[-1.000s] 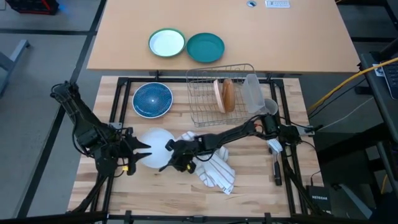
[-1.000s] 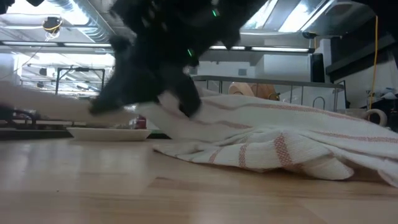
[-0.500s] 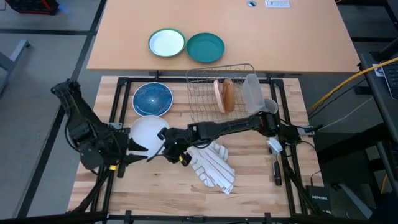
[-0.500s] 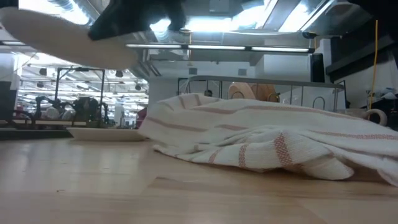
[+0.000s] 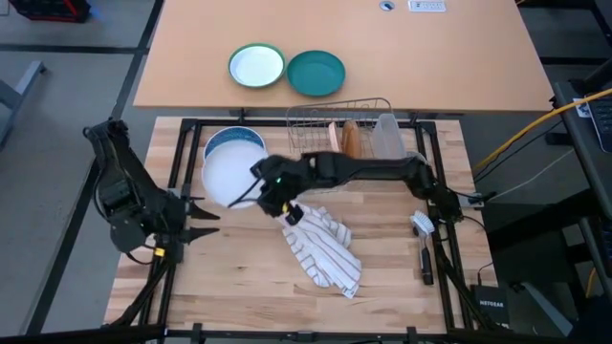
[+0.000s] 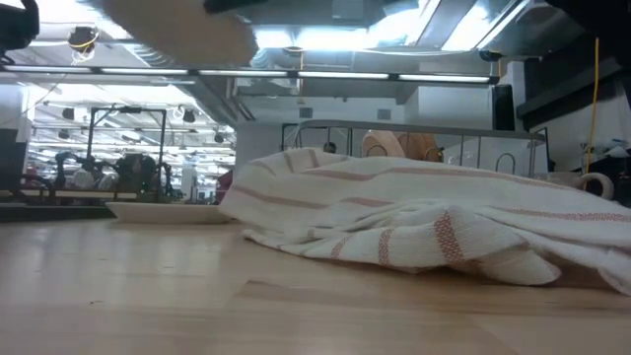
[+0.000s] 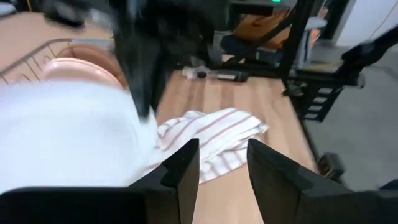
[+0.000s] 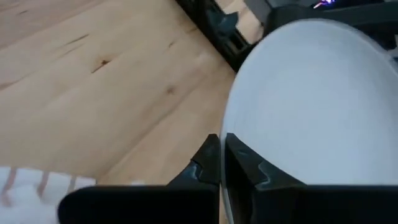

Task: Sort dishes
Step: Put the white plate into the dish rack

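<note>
My right gripper (image 5: 264, 191) is shut on the plain white plate (image 5: 229, 172), held high above the table. From above, the plate covers part of the dark blue plate (image 5: 229, 137), which lies flat on the table at the far left. The tan-brown plate (image 5: 351, 141) stands on edge in the wire rack (image 5: 316, 153). My left gripper (image 5: 196, 222) stands open near the table's left edge and holds nothing. In the left wrist view its fingers (image 7: 186, 168) frame the white plate (image 7: 62, 137) and the striped towel (image 7: 211, 137). My right gripper pinches the white plate's rim (image 8: 231, 155) between its two fingers, on the side of the plate that faces the table's right. The fingers come in from the right, slanting downward. The plate is lifted clear of the table, its underside (image 6: 177, 35) visible in the low view.
A striped towel (image 5: 320, 244) lies crumpled at the table's middle. A clear container (image 5: 387, 139) stands at the rack's right, and a brush (image 5: 424, 239) lies at the right edge. A green-rimmed white plate (image 5: 256, 66) and a teal plate (image 5: 316, 73) sit on the far tan table.
My right gripper has risen and swung toward the far edge with the white plate, which has gone from just above the table by the towel to high over the blue plate. My left gripper has drawn back toward the table's left edge and risen a little.
</note>
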Robot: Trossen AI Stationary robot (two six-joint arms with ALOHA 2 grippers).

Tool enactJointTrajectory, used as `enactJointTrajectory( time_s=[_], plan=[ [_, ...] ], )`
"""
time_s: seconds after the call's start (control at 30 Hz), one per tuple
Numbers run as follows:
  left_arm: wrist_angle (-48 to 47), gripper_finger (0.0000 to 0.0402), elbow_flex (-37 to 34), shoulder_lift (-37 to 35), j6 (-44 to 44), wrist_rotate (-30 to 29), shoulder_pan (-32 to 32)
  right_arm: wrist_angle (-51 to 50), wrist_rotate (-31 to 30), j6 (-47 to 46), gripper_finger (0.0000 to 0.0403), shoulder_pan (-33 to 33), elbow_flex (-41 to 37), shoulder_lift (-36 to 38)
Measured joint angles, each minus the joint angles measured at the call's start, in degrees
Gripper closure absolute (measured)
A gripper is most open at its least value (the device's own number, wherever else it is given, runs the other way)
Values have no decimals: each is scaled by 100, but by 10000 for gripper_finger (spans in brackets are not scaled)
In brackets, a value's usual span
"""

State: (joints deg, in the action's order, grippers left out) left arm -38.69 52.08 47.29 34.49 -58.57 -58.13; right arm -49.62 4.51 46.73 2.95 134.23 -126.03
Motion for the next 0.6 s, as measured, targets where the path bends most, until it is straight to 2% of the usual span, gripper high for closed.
enactJointTrajectory(
  time_s=[0.17,0.3,0.47,0.6],
  plan=[
    [167,276,-578,63,197,-2,260,-158,-140,3,394,-221,68,424],
    [930,276,-1241,111,373,99,667,-36,-145,3,395,-413,74,755],
    [2572,276,-2120,173,53,837,1327,268,-14,-309,394,-669,76,1150],
    [3806,276,-2719,226,-101,1571,1903,703,373,-1125,396,-940,76,1455]
  ],
)
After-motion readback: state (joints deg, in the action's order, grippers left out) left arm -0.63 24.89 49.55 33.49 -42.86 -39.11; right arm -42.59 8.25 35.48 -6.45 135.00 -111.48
